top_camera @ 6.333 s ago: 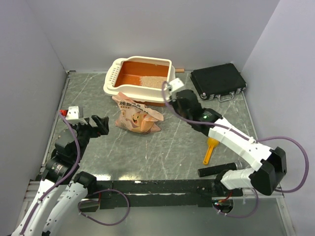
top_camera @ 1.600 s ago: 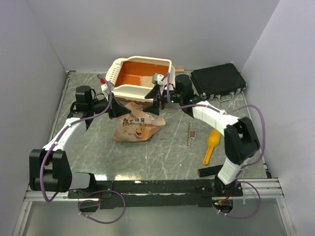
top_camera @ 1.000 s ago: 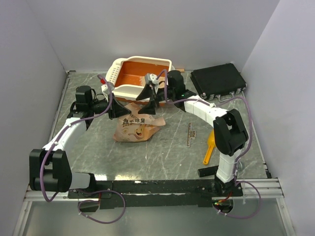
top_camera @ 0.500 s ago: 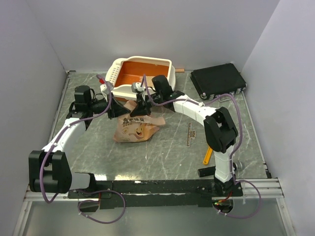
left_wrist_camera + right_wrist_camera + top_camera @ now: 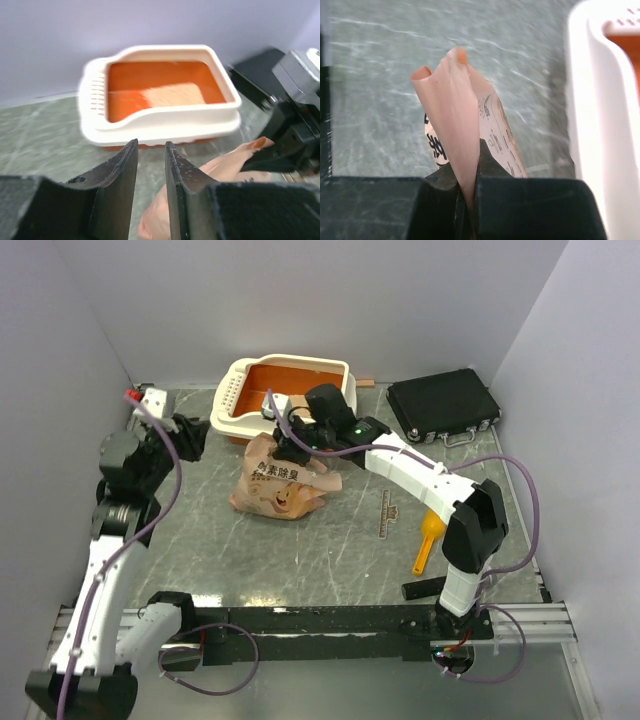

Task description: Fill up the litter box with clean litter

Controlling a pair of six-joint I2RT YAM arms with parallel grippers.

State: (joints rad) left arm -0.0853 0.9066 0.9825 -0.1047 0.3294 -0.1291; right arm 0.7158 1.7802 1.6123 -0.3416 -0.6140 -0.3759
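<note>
We see the litter box (image 5: 237, 390) standing at the far side of the worktop (image 5: 340, 550), its slotted short side to the left, and from the left wrist view a pale patch of clean litter (image 5: 172, 94) covers part of its orange floor, the rest being bare. Just in front of the box the crumpled tan paper bag (image 5: 278, 483) stands on the worktop with its printed face toward the arms. The right pincer (image 5: 289, 447) is down at the bag's top, and its own camera shows us the two fingers pressed together on the folded upper edge of the paper, which rises above them as a curled flap (image 5: 451, 95). The left pincer (image 5: 188, 430) hangs above the worktop to the left of the box and apart from the bag; its fingers (image 5: 117, 175) stand only a narrow slit apart with nothing between them. A black flat case (image 5: 443, 405) lies at the far right, and a small orange-yellow scoop (image 5: 428, 540) lies nearer, beside the right arm.
</note>
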